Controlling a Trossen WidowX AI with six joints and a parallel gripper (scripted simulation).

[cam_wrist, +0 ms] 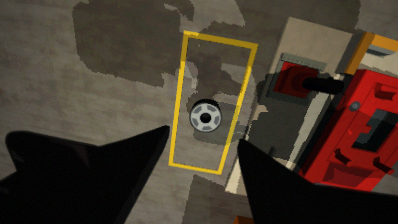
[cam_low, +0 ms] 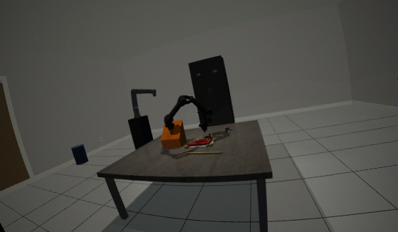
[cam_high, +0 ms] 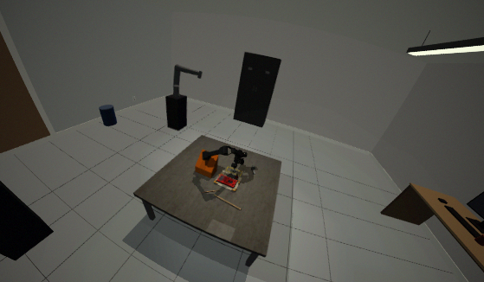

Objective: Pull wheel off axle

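The wheel [cam_wrist: 205, 118], a small grey-silver disc with a black tyre and a dark centre hole, lies flat inside the marked area, a yellow rectangle outline [cam_wrist: 177, 110] on the table, in the wrist view. My gripper [cam_wrist: 204, 137] [cam_high: 235, 167] [cam_low: 204, 131] is open and empty above it, one fingertip on each side with gaps to the wheel. The upright axle [cam_wrist: 324, 84] is a bare black peg on a red square base, to the right of the rectangle in the wrist view. The wheel is too small to make out in the top and exterior views.
A red block [cam_wrist: 345, 135] [cam_high: 227, 181] [cam_low: 200, 141] sits on a pale board with yellow parts, right of the marked area in the wrist view. An orange box [cam_high: 206, 166] [cam_low: 174, 136] stands by the arm's base. Thin sticks [cam_high: 228, 201] [cam_low: 206, 153] and a small dark object [cam_high: 254, 169] [cam_low: 227, 130] lie on the table.
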